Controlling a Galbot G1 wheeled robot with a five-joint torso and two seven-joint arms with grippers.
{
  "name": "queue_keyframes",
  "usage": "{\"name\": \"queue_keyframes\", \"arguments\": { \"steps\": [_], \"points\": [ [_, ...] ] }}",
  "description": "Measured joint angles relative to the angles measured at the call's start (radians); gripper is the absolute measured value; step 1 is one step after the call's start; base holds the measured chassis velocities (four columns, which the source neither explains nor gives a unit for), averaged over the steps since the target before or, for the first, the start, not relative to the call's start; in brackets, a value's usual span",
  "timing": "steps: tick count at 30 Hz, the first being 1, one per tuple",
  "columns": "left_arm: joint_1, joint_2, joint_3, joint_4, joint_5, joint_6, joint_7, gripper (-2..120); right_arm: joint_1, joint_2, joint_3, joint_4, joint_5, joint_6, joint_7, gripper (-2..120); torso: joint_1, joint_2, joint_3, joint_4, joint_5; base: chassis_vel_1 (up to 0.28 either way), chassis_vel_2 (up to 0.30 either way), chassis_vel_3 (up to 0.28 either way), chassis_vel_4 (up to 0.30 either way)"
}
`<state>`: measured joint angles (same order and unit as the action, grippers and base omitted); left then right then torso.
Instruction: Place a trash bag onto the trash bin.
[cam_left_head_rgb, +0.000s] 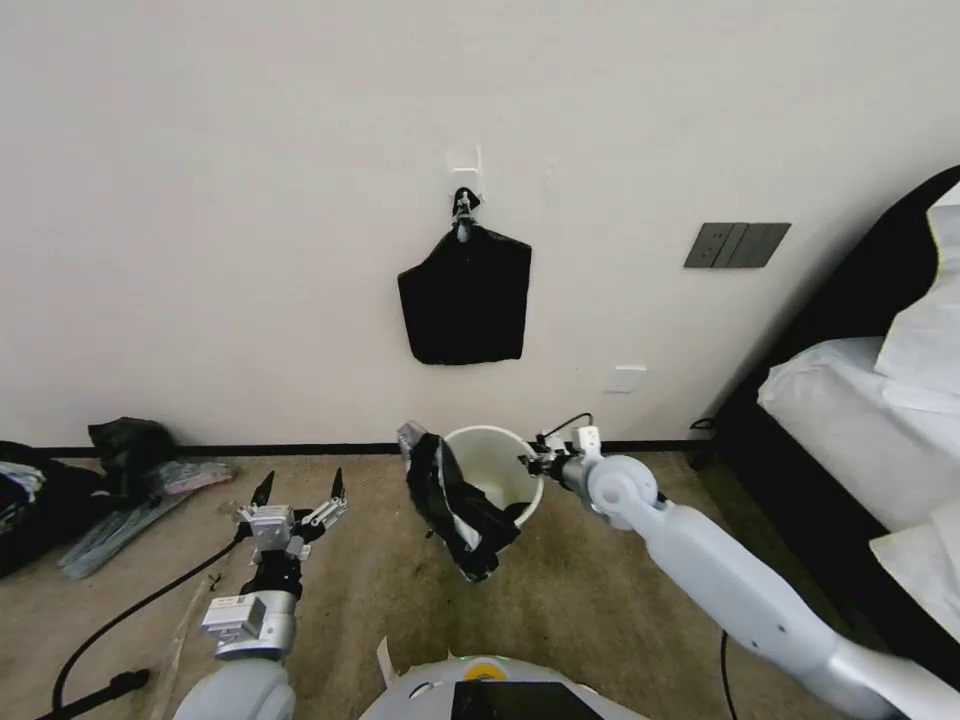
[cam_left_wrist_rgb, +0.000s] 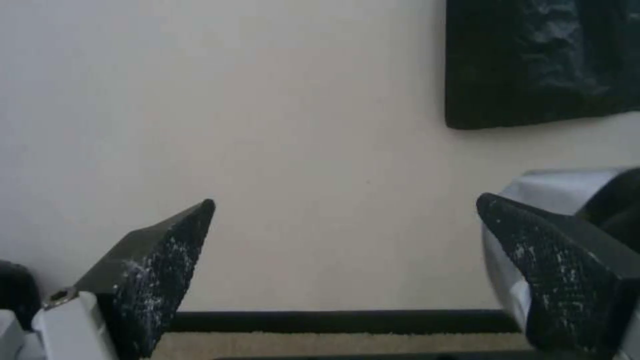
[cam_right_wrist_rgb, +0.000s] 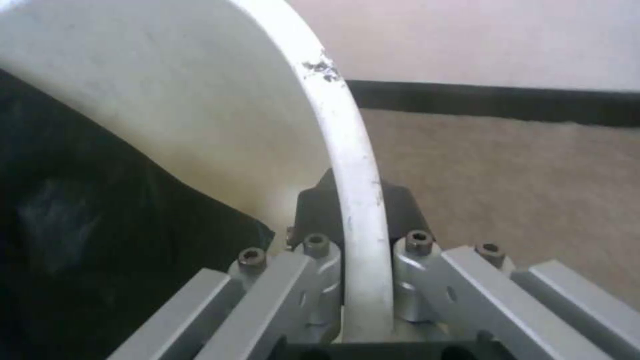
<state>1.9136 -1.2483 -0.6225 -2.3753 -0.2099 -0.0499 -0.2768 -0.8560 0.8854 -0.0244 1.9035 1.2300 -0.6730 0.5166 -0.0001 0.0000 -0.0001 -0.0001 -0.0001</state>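
Already tilted, the bin (cam_left_head_rgb: 497, 478) hangs by its three-o'clock rim in the clamped right gripper (cam_left_head_rgb: 532, 463), left gripper (cam_left_head_rgb: 299, 488) gaping empty, so the bag (cam_left_head_rgb: 455, 505) draped at nine o'clock could slide off.

A bedroom, by the look of it: a bed (cam_left_head_rgb: 850, 420) with white sheets and pillows (cam_left_head_rgb: 925, 330) stands against the right side, beige carpet (cam_left_head_rgb: 370, 580) covers the floor, and the plain cream wall (cam_left_head_rgb: 250, 200) carries a grey switch panel (cam_left_head_rgb: 737, 245) and a socket (cam_left_head_rgb: 626, 379).
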Motion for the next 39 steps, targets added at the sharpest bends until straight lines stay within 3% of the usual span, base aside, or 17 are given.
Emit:
{"name": "queue_keyframes", "arguments": {
  "steps": [1, 8, 15, 22, 39],
  "points": [
    [0.0, 0.0, 0.0, 0.0, 0.0, 0.0, 0.0, 100, 0.0, 0.0, 0.0, 0.0, 0.0, 0.0, 0.0, 2, 0.0, 0.0, 0.0, 0.0, 0.0, 0.0, 0.0, 0.0, 0.0],
    [-0.017, 0.012, 0.011, -0.001, -0.019, 0.019, 0.0, 100, -0.139, 0.059, 0.099, 0.09, 0.036, 0.073, 0.261, 2, 0.0, 0.0, 0.0, 0.0, 0.0001, 0.0, 0.0, 0.0, 0.0],
    [-0.019, 0.02, 0.008, -0.004, -0.028, 0.023, 0.0, 100, -0.192, 0.128, 0.098, 0.136, 0.033, 0.115, 0.389, 2, 0.0, 0.0, 0.0, 0.0002, -0.0001, 0.0, 0.0, 0.0, 0.0],
    [-0.012, 0.018, -0.003, -0.009, -0.036, 0.024, -0.001, 100, -0.243, 0.186, 0.061, 0.133, -0.043, 0.15, 0.385, 2, 0.0, 0.0, 0.0, 0.0002, 0.0, 0.0, 0.0, 0.0, 0.0],
    [-0.004, 0.007, -0.003, -0.017, -0.036, 0.024, -0.002, 100, -0.284, 0.212, 0.025, 0.078, -0.14, 0.174, 0.324, 2, 0.0, 0.0, 0.0, 0.0, 0.0001, 0.0, 0.0, 0.0, 0.0]
  ]
}}
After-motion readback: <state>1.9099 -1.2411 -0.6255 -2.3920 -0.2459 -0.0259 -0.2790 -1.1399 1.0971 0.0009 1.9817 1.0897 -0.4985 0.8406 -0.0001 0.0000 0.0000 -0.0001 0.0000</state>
